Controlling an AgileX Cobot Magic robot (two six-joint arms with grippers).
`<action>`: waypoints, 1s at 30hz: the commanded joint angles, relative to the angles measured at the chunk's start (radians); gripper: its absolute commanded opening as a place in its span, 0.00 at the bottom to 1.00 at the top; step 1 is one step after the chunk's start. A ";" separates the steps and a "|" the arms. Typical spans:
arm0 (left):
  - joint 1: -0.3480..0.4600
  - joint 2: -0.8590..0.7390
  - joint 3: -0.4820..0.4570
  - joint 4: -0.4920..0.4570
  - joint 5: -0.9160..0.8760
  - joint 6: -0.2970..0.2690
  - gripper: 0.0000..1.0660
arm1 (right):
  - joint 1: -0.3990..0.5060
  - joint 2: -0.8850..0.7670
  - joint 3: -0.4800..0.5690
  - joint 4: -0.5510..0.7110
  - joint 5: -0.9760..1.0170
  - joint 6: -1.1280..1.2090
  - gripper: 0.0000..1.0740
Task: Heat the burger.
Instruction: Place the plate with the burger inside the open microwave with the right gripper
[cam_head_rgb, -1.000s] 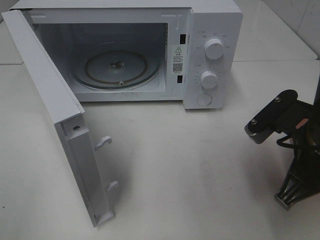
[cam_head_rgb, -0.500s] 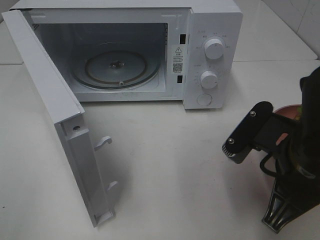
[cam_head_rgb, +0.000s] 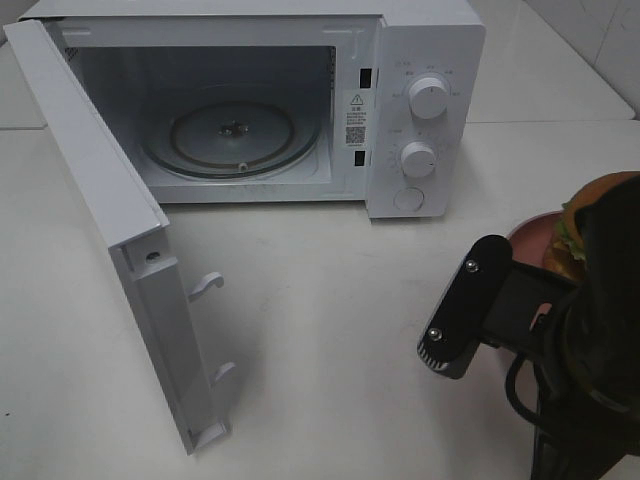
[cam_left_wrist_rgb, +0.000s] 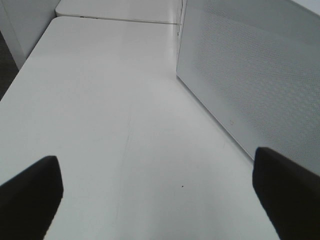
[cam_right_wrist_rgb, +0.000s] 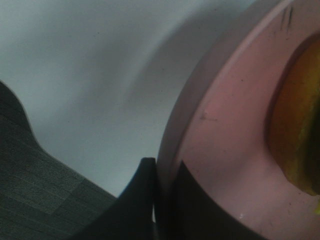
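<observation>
Exterior high view, left to right: the microwave door is standing wide open at the left. The glass turntable is lying bare inside the microwave, and two white knobs are sitting on its control panel. At the lower right the right arm is reaching over the white table. Beyond it, at the right edge, the burger is sitting on a pink plate, well apart from the oven and partly hidden by the arm.

Left wrist view: the left gripper is hanging over bare tabletop beside the door's perforated panel. Its fingers are spread fully apart and are holding nothing.

Right wrist view: the right gripper is pinching the plate's rim, one finger lying outside and the other inside, nearly closed. The burger is sitting further in on the plate. Whether the plate is resting on the table cannot be told.
</observation>
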 joint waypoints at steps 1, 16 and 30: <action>-0.003 -0.024 0.004 -0.003 -0.008 -0.006 0.92 | 0.030 -0.010 0.000 -0.068 0.041 -0.016 0.00; -0.003 -0.024 0.004 -0.003 -0.008 -0.006 0.92 | 0.053 -0.010 0.000 -0.146 0.036 -0.163 0.00; -0.003 -0.024 0.004 -0.003 -0.008 -0.006 0.92 | 0.053 -0.090 0.000 -0.199 -0.138 -0.343 0.00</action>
